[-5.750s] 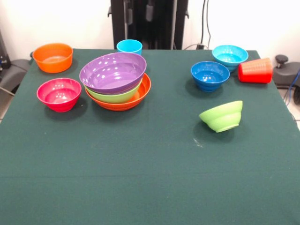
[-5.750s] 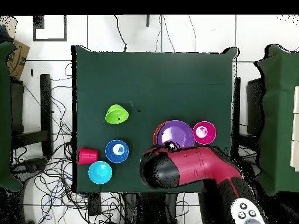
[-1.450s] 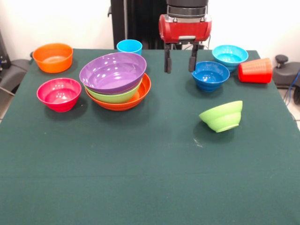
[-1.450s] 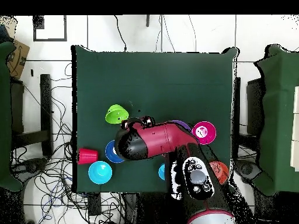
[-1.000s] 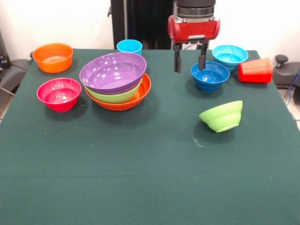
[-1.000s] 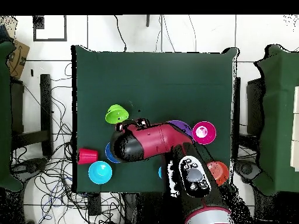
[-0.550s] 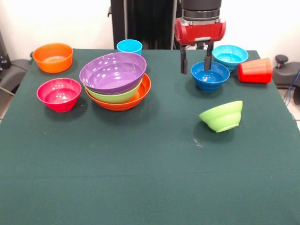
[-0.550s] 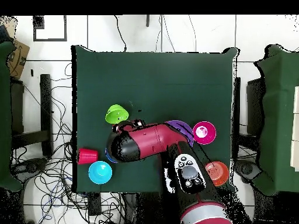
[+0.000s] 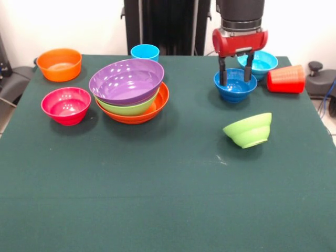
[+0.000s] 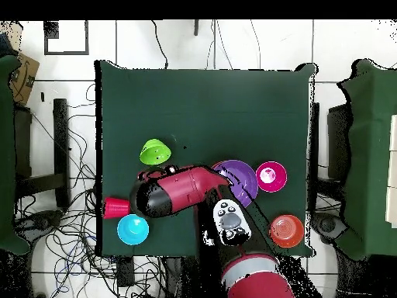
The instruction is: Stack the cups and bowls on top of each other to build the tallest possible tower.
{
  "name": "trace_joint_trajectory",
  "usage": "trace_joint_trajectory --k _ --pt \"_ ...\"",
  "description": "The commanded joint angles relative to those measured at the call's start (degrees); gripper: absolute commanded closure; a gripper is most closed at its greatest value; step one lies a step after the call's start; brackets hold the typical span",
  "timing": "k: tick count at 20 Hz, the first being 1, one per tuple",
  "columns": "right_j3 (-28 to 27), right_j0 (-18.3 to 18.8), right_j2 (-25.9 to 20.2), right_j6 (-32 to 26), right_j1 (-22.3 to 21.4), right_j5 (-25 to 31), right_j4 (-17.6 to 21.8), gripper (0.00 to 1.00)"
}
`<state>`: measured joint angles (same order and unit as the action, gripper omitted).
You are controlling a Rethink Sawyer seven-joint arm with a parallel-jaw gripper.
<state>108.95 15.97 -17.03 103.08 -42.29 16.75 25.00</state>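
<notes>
My gripper (image 9: 235, 74) hangs open right over the dark blue bowl (image 9: 234, 86), one finger at each side of its rim. In the overhead view the red arm (image 10: 174, 192) hides that bowl. The tower is a purple bowl (image 9: 126, 80) nested in a lime green bowl (image 9: 132, 108) in a wide orange bowl (image 9: 159, 103); its purple top (image 10: 242, 178) shows from above. A light blue cup (image 9: 145, 52) stands behind the tower. The red cup (image 9: 286, 79) (image 10: 116, 207) lies on its side at the table's edge.
A light blue bowl (image 9: 258, 62) (image 10: 132, 229) sits just behind the gripper. A small lime green bowl (image 9: 248, 130) (image 10: 155, 151) rests tilted in front of it. A magenta bowl (image 9: 66, 105) (image 10: 270, 176) and a small orange bowl (image 9: 59, 64) (image 10: 286, 230) stand left of the tower in the front view.
The arm came into the front view and moved rightward there, from beside the tower to over the dark blue bowl, gripper staying open. No bowl or cup has moved.
</notes>
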Motion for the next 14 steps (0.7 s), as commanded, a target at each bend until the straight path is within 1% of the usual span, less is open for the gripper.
trace_joint_trajectory --k 1,5,8,14 --pt "-0.7 -2.0 0.2 3.9 4.6 4.2 0.2 0.00" --pt "-1.5 -2.9 1.4 3.8 5.3 5.9 0.2 0.00" --pt "-2.1 -3.7 2.4 3.8 5.1 6.7 0.2 0.00" --pt "-2.4 -4.5 3.8 3.5 4.8 6.5 0.7 0.00"
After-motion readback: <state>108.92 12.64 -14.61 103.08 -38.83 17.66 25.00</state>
